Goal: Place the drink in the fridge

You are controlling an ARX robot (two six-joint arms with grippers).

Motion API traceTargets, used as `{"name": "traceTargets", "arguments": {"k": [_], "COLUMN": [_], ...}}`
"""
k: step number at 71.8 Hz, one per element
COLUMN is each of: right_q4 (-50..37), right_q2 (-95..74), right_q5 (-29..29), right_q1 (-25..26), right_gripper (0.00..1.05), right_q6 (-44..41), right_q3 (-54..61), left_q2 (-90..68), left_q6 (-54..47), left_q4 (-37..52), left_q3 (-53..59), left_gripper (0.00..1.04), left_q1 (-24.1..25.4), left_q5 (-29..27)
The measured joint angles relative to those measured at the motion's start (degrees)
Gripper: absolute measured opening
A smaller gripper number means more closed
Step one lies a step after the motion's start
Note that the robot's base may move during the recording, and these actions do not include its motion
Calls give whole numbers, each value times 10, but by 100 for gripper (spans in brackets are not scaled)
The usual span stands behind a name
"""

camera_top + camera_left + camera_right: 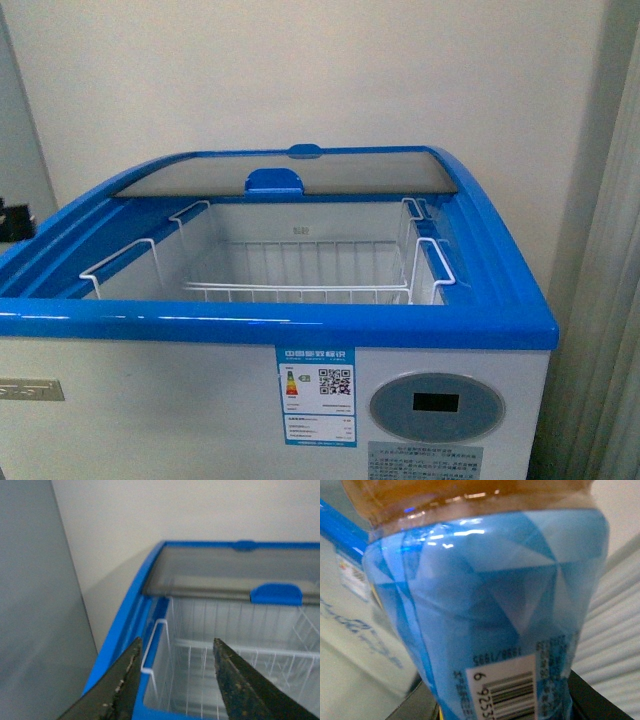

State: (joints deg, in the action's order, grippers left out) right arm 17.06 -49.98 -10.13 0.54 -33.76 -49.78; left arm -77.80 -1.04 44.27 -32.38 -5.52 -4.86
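Note:
The fridge (300,325) is a white chest cooler with a blue top rim, filling the front view. Its glass lid (300,170) is slid back, leaving the front half open onto white wire baskets (300,270). Only the dark tip of one gripper shows in the front view, at its left edge. In the left wrist view my left gripper (176,647) is open with nothing between its dark fingers, hovering over the fridge's left rim (125,615) and a basket handle. In the right wrist view my right gripper is shut on the drink bottle (485,605), which has a blue patterned label, a barcode and amber liquid, and fills the picture.
A plain wall stands behind the fridge. A grey cabinet side (35,605) rises left of it. A pale curtain (610,300) hangs at its right. The blue lid handle (274,181) sits at the opening's back edge.

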Motion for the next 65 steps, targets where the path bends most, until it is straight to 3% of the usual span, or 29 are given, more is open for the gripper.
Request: {"name": "traceTargets", "arguments": {"k": [9, 25, 48, 65], "right_q4": [-32, 32, 66, 80], "right_q2": [-129, -383, -632, -731], "right_q5": [2, 29, 111, 129], "right_q1": [-25, -122, -214, -246], "right_gripper": [38, 38, 38, 38], "right_q6": [-114, -268, -299, -284], "right_q3": [-79, -285, -548, -616], "left_q2": [48, 111, 204, 274], "left_q6": [6, 7, 7, 7], "left_q4": [22, 34, 23, -10], "left_q3": [56, 140, 219, 257], "left_gripper": [2, 3, 3, 3], "left_q1": [9, 28, 53, 53], "left_q5": [5, 31, 49, 49]}}
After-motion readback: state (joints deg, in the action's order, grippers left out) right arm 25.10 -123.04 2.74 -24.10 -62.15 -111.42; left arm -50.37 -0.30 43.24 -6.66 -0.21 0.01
